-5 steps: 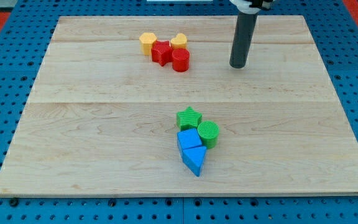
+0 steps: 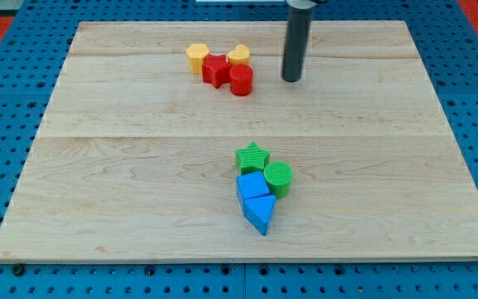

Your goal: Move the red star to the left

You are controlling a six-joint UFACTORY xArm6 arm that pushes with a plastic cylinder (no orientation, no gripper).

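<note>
Red star (image 2: pixel 216 70) sits near tabletop (image 2: pixel 139 166) top, touching red cylinder (image 2: pixel 241 80) and yellow blocks. My tip (image 2: pixel 292 79) rests right of cylinder, apart, touching nothing; no hand fitted.

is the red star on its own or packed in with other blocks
Packed in. The red star sits in a tight cluster, with the yellow block at its upper left and the red cylinder at its right. My tip stands apart, right of the cluster.
</note>
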